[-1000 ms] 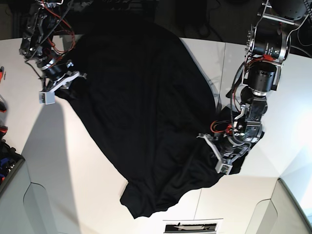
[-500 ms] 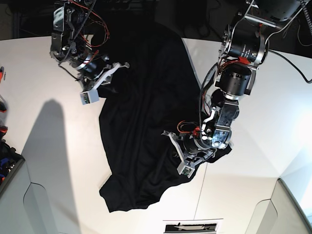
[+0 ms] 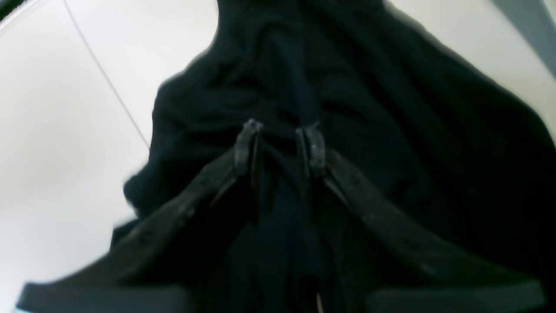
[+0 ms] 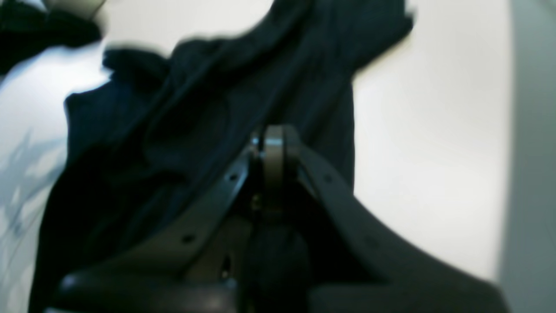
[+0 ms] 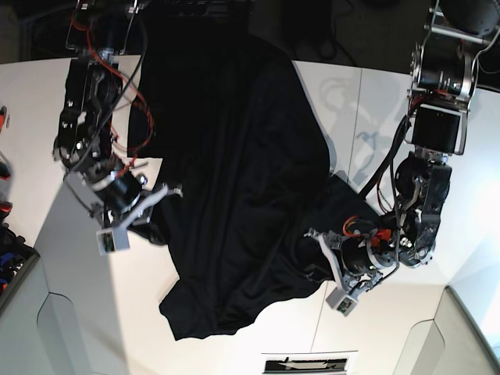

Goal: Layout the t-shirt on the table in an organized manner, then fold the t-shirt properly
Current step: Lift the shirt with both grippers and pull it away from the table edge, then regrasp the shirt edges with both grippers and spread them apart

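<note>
From the base view we look steeply down from overhead, taking in the whole white counter [image 5: 234, 344] and both arms. Each wrist view sits close behind its own hand, low over the cloth and facing forward along the fingers. All three views share the black t-shirt [image 5: 234, 195] and the counter surface beside it.

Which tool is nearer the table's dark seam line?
Left. The left tool sits close beside the seam, at the shirt's edge; the right tool is across the shirt, far from it.
</note>
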Action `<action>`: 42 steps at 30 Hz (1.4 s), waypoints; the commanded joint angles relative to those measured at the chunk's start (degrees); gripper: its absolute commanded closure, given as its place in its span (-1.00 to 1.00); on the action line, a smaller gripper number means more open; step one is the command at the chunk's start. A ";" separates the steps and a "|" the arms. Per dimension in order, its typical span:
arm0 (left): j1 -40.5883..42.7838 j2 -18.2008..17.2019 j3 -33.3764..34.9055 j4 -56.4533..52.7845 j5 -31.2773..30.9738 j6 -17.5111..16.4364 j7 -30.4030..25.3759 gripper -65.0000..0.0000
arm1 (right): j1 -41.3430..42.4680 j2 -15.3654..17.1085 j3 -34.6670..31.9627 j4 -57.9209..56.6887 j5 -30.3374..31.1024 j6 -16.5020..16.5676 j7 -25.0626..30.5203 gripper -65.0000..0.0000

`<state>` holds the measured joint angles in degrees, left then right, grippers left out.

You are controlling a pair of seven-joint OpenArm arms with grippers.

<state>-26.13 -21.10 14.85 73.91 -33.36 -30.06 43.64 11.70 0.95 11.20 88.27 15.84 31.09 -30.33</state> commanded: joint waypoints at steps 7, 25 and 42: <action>13.73 -0.85 -0.20 11.61 -5.40 -9.20 0.37 0.47 | 15.98 0.00 0.04 -18.67 -3.52 0.15 3.91 1.00; 34.07 -2.89 -0.20 20.09 0.24 -8.72 0.35 0.47 | 23.19 6.32 -6.25 -42.34 -11.93 0.02 10.27 1.00; 25.90 -11.41 -0.31 17.66 11.41 -8.11 -6.99 0.47 | 7.26 12.52 -10.14 -29.75 1.51 0.24 5.27 1.00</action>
<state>0.97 -31.53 15.05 90.94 -21.82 -38.83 37.52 18.72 13.17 1.10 58.41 18.39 30.96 -22.52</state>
